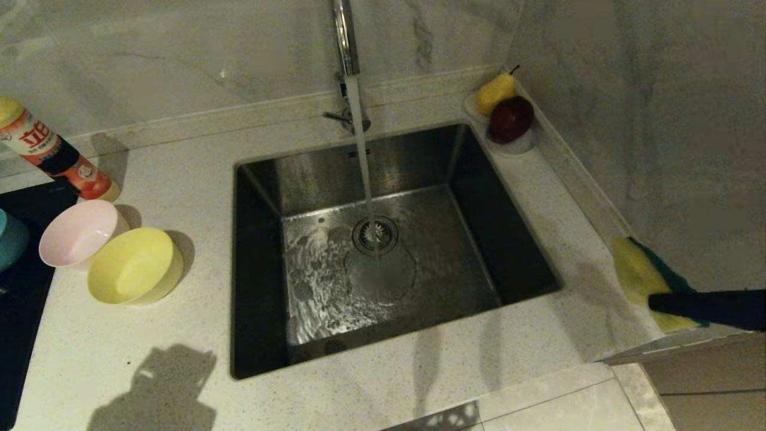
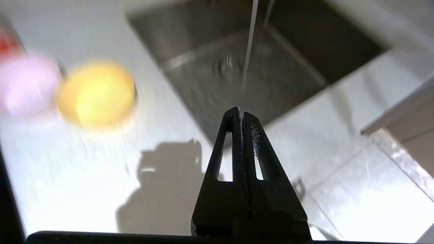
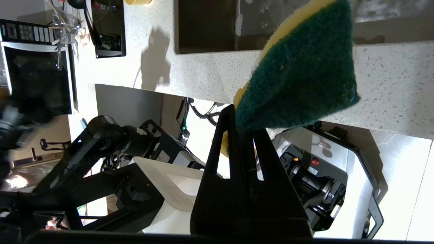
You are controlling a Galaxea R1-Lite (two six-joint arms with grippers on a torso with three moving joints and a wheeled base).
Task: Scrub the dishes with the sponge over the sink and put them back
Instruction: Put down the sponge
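Speckled counter [image 1: 179,371], tap running into sink [image 1: 383,275]; pink bowl [image 1: 78,232], yellow bowl [image 1: 134,265] left of frame, seemingly back in place. Right gripper [image 3: 242,117] clamping sponge [image 3: 301,78]; left gripper [image 2: 241,113] closed, empty.

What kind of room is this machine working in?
Most likely a home kitchen: a steel sink with its tap running, a bottle of dish soap on a speckled stone counter, and plastic bowls beside it.
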